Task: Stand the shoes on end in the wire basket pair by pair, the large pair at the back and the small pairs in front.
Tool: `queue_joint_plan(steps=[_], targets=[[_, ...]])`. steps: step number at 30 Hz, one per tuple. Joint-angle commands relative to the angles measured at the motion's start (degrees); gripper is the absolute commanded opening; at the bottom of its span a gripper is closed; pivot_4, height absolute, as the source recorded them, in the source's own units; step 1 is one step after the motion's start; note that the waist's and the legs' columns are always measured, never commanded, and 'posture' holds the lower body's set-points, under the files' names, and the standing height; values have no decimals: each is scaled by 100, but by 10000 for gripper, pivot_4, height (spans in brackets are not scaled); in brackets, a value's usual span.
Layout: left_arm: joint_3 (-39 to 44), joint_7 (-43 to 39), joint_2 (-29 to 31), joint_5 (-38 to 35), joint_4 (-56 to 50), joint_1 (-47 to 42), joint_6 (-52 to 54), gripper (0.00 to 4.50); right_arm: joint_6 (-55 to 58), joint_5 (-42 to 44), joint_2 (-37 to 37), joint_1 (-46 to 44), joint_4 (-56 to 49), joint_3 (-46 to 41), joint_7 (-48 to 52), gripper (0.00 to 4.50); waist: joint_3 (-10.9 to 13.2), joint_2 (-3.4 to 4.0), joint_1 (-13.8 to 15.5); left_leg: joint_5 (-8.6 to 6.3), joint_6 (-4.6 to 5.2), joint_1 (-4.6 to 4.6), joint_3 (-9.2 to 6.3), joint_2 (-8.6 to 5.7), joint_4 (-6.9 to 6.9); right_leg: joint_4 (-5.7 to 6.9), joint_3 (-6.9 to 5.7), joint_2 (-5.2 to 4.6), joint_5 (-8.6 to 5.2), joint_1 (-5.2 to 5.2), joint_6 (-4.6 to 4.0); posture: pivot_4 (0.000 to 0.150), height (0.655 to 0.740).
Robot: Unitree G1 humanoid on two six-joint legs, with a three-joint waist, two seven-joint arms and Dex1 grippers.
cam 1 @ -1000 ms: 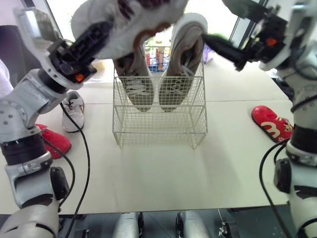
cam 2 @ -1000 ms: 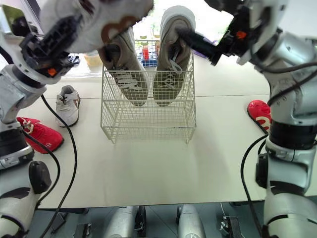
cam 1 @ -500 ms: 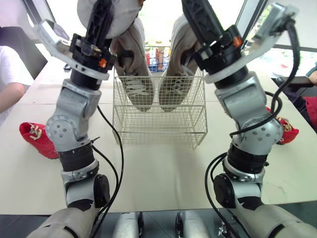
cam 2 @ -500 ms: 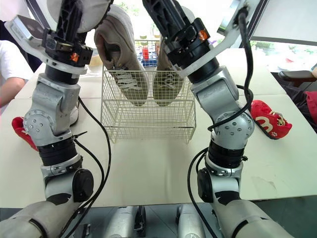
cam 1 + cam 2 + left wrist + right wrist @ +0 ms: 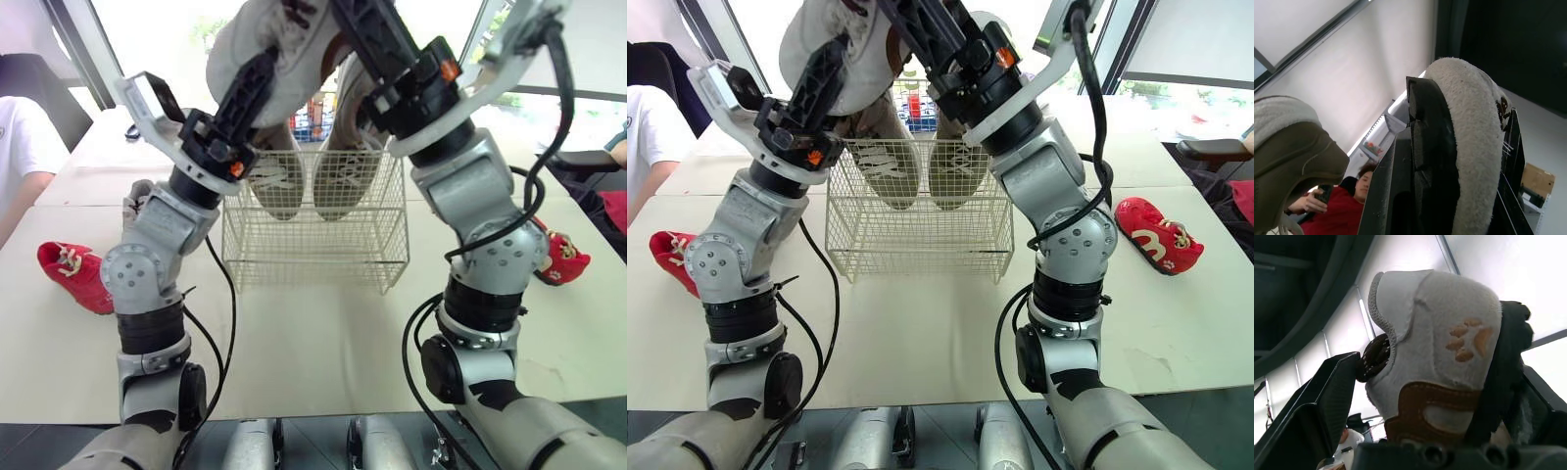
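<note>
A white fuzzy small shoe (image 5: 269,44) with a brown patch and a paw print (image 5: 1435,347) hangs high above the wire basket (image 5: 313,245). My left gripper (image 5: 257,78) is shut on it, and one black finger (image 5: 1425,147) is pressed into the fuzzy rim. My right gripper (image 5: 1440,367) is raised to the same shoe and stands open, a finger on each side. A gap shows at one finger (image 5: 1327,401). Two large grey shoes (image 5: 274,181) (image 5: 343,181) stand on end at the back of the basket.
One red shoe (image 5: 71,274) lies on the table at the left, another (image 5: 563,259) at the right. A small grey shoe (image 5: 134,196) is partly hidden behind my left arm. A person in a white shirt (image 5: 20,157) sits at the far left.
My left arm has leaned right, bringing the fuzzy shoe over the basket. My right gripper has left the right grey shoe, risen and come around the fuzzy shoe. The camera has not shifted.
</note>
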Motion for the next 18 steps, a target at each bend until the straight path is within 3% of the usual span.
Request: queue_joint_plan(steps=[1, 6, 7, 10, 15, 18], targets=[[-20, -105, 40, 27, -168, -8, -18, 6748, -111, 46, 13, -185, -132, -8, 31, 32234, 0, 0, -5, 0, 0, 0, 0, 0, -1, 0, 0, 0, 0, 0, 0, 1500, 6675], [-24, -149, 85, 131, -120, 2, -15, 6748, -101, 42, -26, -221, -52, 17, 111, 10510, 0, 0, -4, 0, 0, 0, 0, 0, -2, -1, 0, 0, 0, -1, 0, 1500, 6675], [-29, -182, 109, 150, -131, 25, 3, 14160, -96, 40, -42, -234, -24, 14, 133, 7523, 0, 0, -4, 0, 0, 0, 0, 0, -2, -1, 0, 0, 0, -1, 0, 1500, 6675], [-65, -176, 306, 433, -261, 145, 53, 26787, -87, 22, -145, -307, 46, -12, 268, 7044, 0, 1, -8, 0, 0, 0, -1, 0, -3, -2, 0, 0, 0, -1, 0, 1500, 6675], [-185, 238, 1020, 1384, -895, 530, 137, 26787, -60, -256, -1126, -688, 487, -238, 1230, 7044, 2, 2, 2, -1, 2, 0, 1, 0, -6, -4, 0, 0, 0, -2, -1, 1500, 6675], [-257, 356, 1387, 1517, -1428, 856, 271, 26787, -46, -513, -1868, -828, 886, -272, 2063, 7044, 3, 2, 8, -5, 8, -1, 0, 0, -10, -17, 0, -1, 0, 0, -1, 1500, 6675]])
